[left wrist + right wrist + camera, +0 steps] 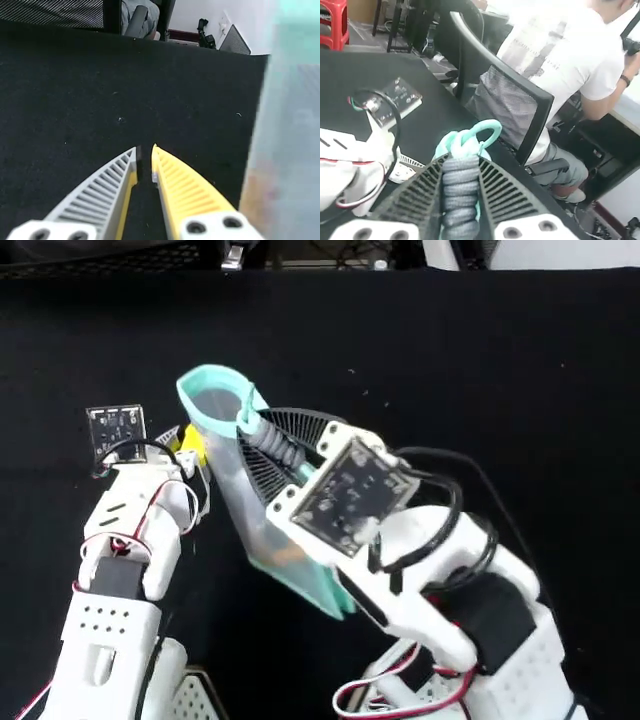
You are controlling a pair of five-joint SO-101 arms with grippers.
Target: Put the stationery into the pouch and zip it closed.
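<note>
1. Teal pouch (228, 478) stands tilted above the black table (500, 360), its mouth gaping upward.
2. Right gripper (252, 427) pinches its grey-wrapped strap.
3. Left gripper (145, 150) sits just beside it, jaws slightly open, holding nothing.

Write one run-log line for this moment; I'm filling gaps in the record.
right gripper: shut on pouch's grey-wrapped strap | pouch: held up off the table, mouth open, not yet zipped | left gripper: slightly open, empty, beside pouch

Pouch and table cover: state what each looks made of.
The pouch looks like soft, frosted see-through plastic with teal trim: an orange tint from inside shows faintly through its wall. The table cover looks like matte black cloth, possibly felt: no shine, and pale lint specks on it.
</note>
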